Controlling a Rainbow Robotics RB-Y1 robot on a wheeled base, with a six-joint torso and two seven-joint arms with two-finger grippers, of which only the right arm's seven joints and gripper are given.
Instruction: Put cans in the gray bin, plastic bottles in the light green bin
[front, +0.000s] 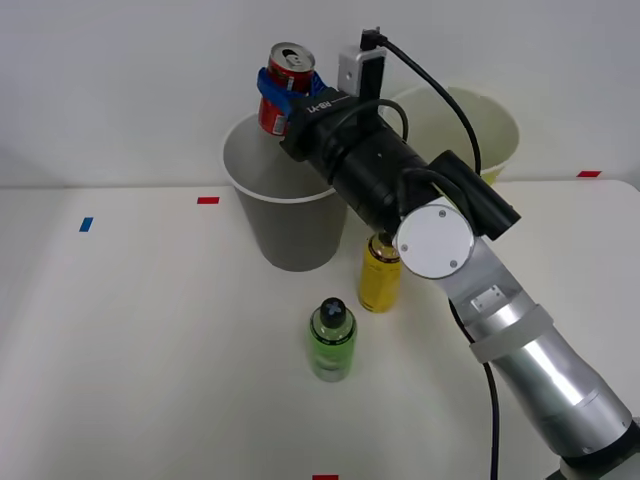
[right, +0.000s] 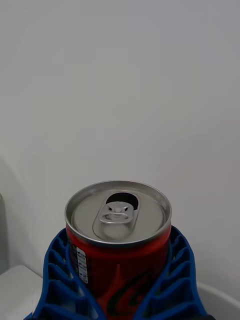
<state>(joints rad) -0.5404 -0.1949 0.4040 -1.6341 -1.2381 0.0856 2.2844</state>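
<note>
My right gripper (front: 280, 95) is shut on the red can (front: 287, 84), holding it tilted in the air above the back rim of the gray bin (front: 285, 215). In the right wrist view the can (right: 117, 235) shows its silver pull-tab top, with the blue ribbed fingers (right: 60, 280) wrapped around its sides. The light green bin (front: 490, 130) stands behind my arm at the back right. A yellow plastic bottle (front: 380, 280) stands upright in front of the gray bin, partly hidden by my arm. A translucent green plastic bottle (front: 332, 340) stands nearer, in front of it.
The white table (front: 130, 330) carries small tape marks: blue (front: 86, 224) at the left, red (front: 208, 200) beside the gray bin, red (front: 589, 173) at the far right and red (front: 325, 477) at the front edge. A white wall stands behind the bins.
</note>
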